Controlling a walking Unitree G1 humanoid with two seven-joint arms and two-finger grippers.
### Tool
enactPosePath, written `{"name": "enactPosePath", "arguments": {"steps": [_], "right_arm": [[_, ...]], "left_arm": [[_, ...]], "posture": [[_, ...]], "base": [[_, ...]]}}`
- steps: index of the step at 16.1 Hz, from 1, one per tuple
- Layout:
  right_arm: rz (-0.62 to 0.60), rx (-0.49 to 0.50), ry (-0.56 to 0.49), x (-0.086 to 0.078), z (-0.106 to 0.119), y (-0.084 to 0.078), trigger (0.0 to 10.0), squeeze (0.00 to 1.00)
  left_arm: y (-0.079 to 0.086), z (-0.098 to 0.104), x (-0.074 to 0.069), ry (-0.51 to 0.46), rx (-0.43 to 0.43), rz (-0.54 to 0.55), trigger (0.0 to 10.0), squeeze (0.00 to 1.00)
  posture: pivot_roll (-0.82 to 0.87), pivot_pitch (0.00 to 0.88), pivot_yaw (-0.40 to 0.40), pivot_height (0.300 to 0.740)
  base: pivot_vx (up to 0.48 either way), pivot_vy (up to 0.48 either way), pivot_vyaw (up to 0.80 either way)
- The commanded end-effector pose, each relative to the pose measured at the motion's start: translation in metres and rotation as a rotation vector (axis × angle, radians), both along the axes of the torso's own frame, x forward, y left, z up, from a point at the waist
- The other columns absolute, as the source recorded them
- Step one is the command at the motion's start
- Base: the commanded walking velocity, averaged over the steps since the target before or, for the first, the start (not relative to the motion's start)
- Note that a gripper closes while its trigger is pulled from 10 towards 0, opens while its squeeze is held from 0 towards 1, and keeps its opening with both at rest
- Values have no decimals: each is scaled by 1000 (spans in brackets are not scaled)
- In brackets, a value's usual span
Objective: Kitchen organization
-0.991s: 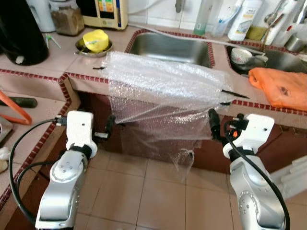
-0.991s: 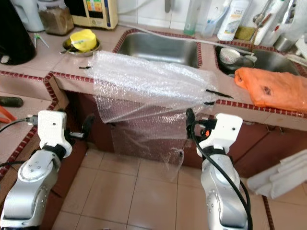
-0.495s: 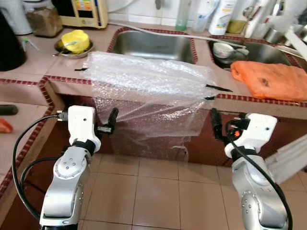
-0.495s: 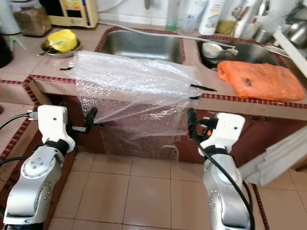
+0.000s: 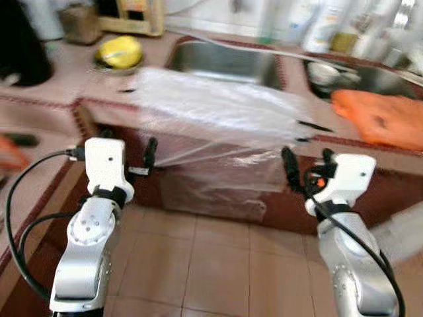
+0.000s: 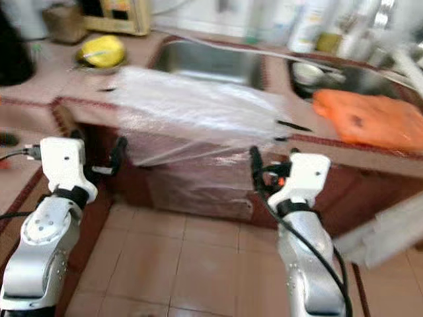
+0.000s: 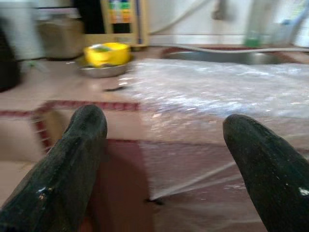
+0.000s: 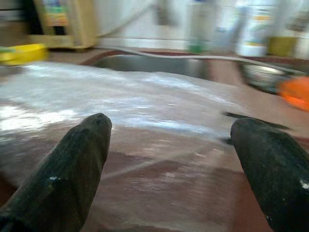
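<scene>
Both grippers moving: one bubble wrap [image 5: 218, 112] draped; two grippers' jaws released, left gripper [image 7: 164, 159], right gripper [image 8: 169, 164].

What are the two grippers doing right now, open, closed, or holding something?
Left gripper: open, holding nothing, facing the clear bubble-wrap sheet draped over the counter edge.
Right gripper: open, holding nothing, facing the same sheet.

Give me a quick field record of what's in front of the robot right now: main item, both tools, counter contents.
main item: bubble wrap sheet, draped over the counter edge before the sink, hanging down the front
left tool: open, below counter edge, apart from sheet
right tool: open, by sheet's right edge, not gripping
counter left: yellow object in metal bowl
counter right: orange cloth
image: blurred
</scene>
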State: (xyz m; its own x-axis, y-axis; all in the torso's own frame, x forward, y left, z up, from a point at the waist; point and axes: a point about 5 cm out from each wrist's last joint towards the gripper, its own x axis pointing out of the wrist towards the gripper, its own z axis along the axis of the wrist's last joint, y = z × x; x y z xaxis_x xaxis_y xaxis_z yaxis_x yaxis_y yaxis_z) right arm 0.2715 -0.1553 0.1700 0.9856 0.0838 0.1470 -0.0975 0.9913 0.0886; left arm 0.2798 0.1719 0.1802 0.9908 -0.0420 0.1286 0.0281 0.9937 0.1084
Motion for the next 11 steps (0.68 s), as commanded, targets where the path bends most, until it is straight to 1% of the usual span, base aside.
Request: {"name": "enactPosePath", "arguments": {"steps": [1, 2, 3, 4, 9, 11], "right_arm": [[12, -8, -26, -2, 5, 1, 10000, 0], [19, -13, -23, -2, 5, 2, 10000, 0], [22, 8, -29, -2, 6, 2, 10000, 0], [20, 31, -31, -2, 7, 1, 10000, 0], [16, 19, -29, -3, 7, 1, 10000, 0], [29, 8, -35, -3, 8, 2, 10000, 0]], "left_arm": [[0, 0, -3, -4, 2, 1, 10000, 0], [-1, -1, -3, 0, -5, -1, 10000, 0], [-2, -1, -4, 3, -6, -10, 10000, 0], [-3, -1, -4, 5, -7, -18, 10000, 0], [-8, 0, -4, -2, -20, -63, 10000, 0], [-10, 1, -4, -12, -29, -77, 10000, 0]], "posture": [[73, 118, -68, 740], [71, 119, -69, 740], [73, 120, -70, 740], [70, 122, -70, 740], [66, 121, -73, 740], [66, 118, -78, 740]], "base": [[0, 0, 719], [0, 0, 712], [0, 0, 712], [0, 0, 0], [0, 0, 0], [262, 0, 0]]}}
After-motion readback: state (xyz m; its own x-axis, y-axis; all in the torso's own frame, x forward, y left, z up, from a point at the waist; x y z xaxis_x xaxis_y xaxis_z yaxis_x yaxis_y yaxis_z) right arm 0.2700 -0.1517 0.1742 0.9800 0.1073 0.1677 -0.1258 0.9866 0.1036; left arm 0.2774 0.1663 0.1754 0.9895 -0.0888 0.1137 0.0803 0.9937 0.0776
